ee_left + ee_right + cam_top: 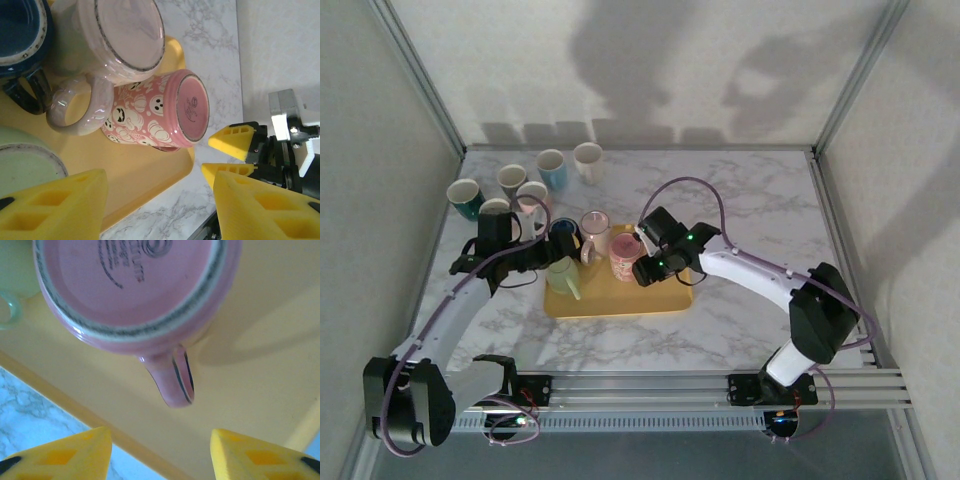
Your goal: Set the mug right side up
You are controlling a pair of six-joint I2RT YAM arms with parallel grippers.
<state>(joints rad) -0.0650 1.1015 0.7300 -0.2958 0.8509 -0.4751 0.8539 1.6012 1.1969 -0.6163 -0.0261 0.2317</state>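
The marble desk (750, 200) carries a yellow tray (620, 298) crowded with mugs. The one to turn is the pink mug (623, 256) with ghost and pumpkin prints. It stands base up near the middle of the tray's back part, its handle (175, 380) pointing toward the right gripper (157, 440).

That gripper is released, and its fingers straddle the line of the handle without touching it. The left gripper (160, 185) is also spread wide and empty, well above the tray's left part near the green mug (563, 275).

The step in hand looks like the approach to the grasp. To do it well, the right gripper should move in until the handle, or the wall beside it, sits deep between the fingers, then clench firmly, since glazed ceramic is likely to slip. A pale mug (115, 40) stands just beside the pink one, possibly touching. So lift clear of it and the tray rim before rotating.
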